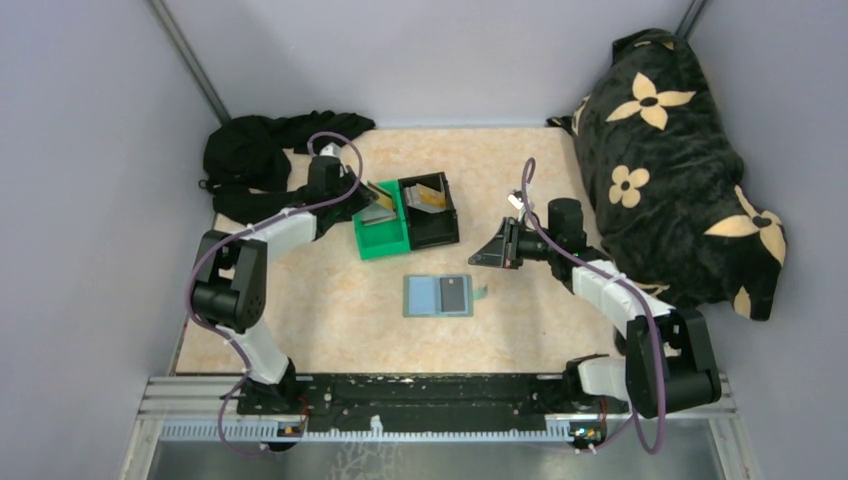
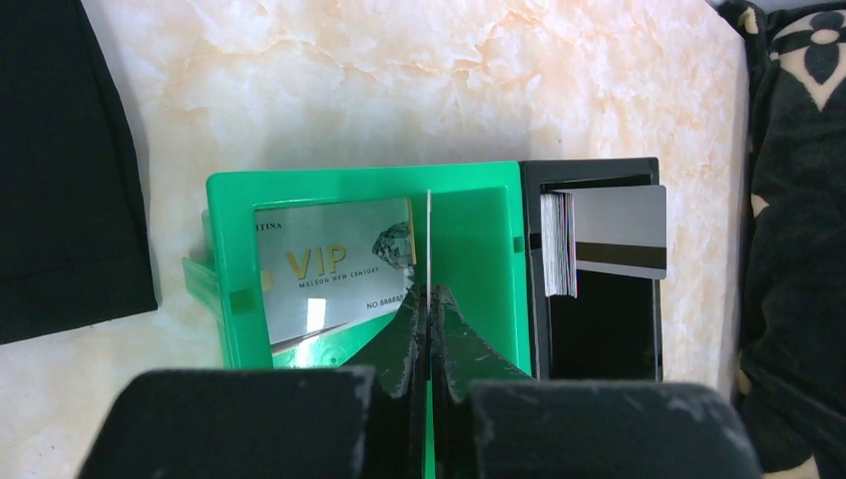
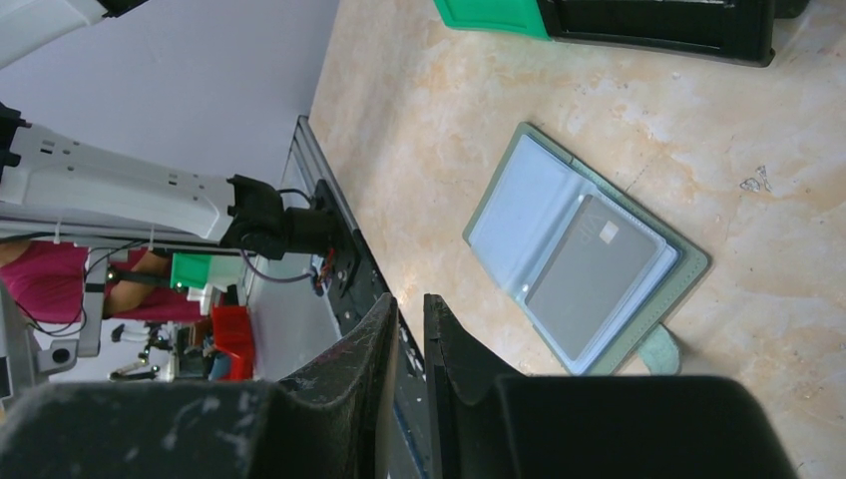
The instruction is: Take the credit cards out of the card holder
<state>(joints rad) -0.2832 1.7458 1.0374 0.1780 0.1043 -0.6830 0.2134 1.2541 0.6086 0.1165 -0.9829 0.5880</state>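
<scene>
Left claw [image 2: 429, 304] pinches credit card [image 2: 429, 235] edge-on over green bin [image 2: 364, 182]; best lowered before release so it drops inside. Right claw [image 3: 409, 314] slightly parted, empty, near card holder [image 3: 519, 205].

A green plastic bin [image 1: 384, 240] sits on a marble-patterned table [image 1: 320, 320], with a black bin [image 1: 437, 232] touching its right side. Crumpled black cloth [image 1: 255, 160] lies left of the green bin, near the back wall. A black blanket with cream flowers [image 1: 670, 170] is heaped well to its right.
</scene>
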